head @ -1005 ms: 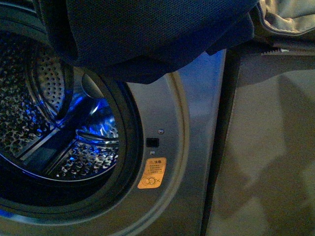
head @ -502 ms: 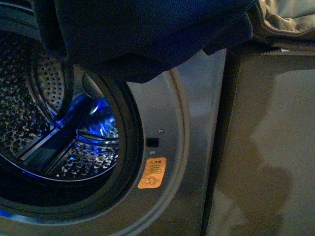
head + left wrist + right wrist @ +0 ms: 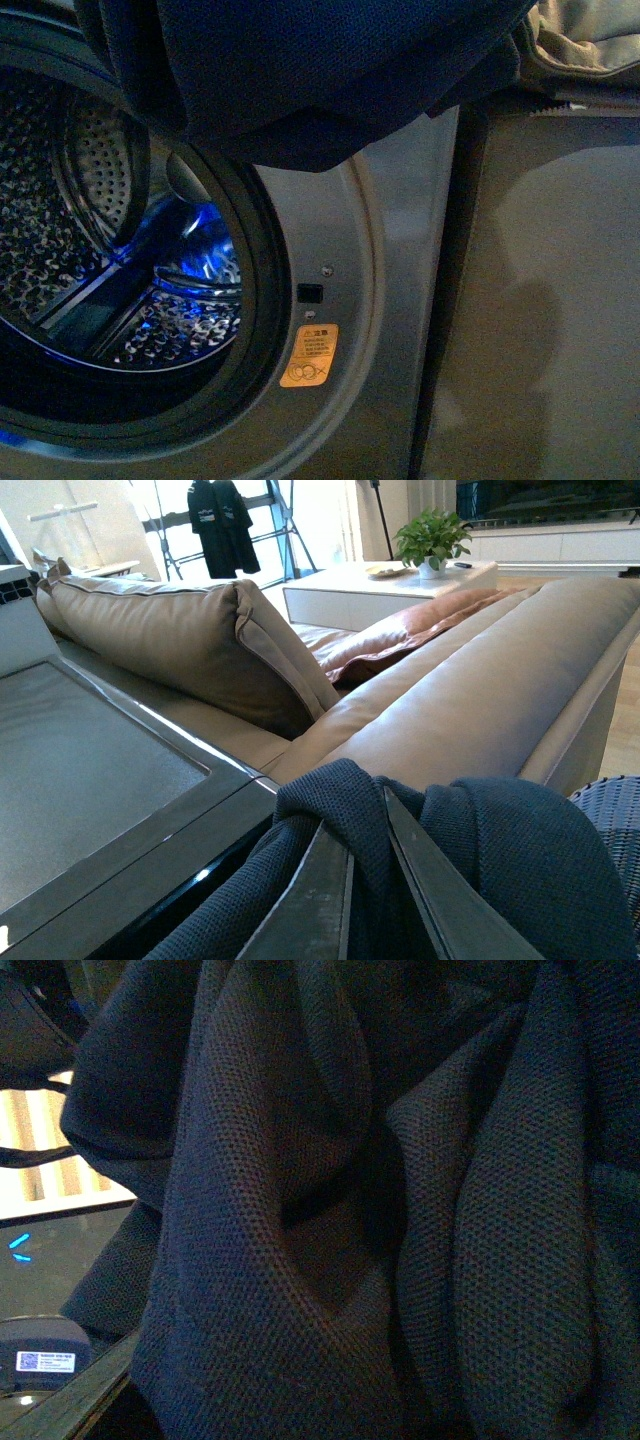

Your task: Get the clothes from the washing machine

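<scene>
The left end effector (image 3: 366, 815) is seen closed almost fully. A fold of the clothes (image 3: 500, 850) is pinched between its two dark fingers (image 3: 318, 900), and the navy knit is bunched over and around both of them. The right end effector is only partly shown; its wrist view is filled by hanging folds of the same dark fabric.

The clothes are held in the air outside the drum, just beside the front corner of the top panel (image 3: 80, 770) of the washing machine (image 3: 400, 250). In the front view they are draped across the top of the machine's grey front, and the upper rim of the round porthole is covered by them. The perforated steel drum (image 3: 60, 250) is shown lit blue through the open mouth. An orange sticker (image 3: 308, 355) is fixed to the front panel just beside the porthole rim, below a small black latch slot (image 3: 310, 291).

Beyond the machine a beige sofa (image 3: 480, 710) is seen, and part of a woven basket (image 3: 610, 815) is visible near the garment.
</scene>
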You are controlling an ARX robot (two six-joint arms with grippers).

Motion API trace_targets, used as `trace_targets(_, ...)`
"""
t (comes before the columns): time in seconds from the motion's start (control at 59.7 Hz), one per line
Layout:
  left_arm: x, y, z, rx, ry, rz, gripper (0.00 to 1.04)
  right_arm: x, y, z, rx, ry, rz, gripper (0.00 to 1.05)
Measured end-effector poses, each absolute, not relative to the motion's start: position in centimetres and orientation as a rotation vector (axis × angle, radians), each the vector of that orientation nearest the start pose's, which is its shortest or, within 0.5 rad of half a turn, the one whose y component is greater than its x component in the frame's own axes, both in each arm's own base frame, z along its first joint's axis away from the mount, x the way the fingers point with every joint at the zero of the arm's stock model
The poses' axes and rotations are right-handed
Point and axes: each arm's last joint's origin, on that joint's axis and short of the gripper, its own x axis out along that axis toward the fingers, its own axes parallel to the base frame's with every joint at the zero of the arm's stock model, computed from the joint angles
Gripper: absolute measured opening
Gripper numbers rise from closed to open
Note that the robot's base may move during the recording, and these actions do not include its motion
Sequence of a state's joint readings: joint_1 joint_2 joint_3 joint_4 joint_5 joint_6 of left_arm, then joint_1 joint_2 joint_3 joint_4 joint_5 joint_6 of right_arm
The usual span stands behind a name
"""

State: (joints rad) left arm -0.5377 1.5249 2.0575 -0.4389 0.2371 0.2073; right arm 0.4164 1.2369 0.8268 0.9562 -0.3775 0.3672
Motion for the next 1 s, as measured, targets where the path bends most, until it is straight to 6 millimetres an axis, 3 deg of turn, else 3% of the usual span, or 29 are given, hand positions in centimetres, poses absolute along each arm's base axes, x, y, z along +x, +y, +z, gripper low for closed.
trace_targets(0.435,24.0,-15.1,55.3,0.184,-0.179,-0.757,0.07,24.7,14.6,37.5,0.317,-0.467,0.789,0.97)
trace_targets(0.787,24.0,-15.1,55.3,0.183,-0.179,-0.758,0.07,25.1,15.4,37.8,0.258,-0.568,0.625,0.48)
trace_targets(1.005,24.0,-15.1,55.4,0.183,-0.181,-0.758,0.42,23.1,14.1,38.1,0.201,-0.705,0.574,0.15)
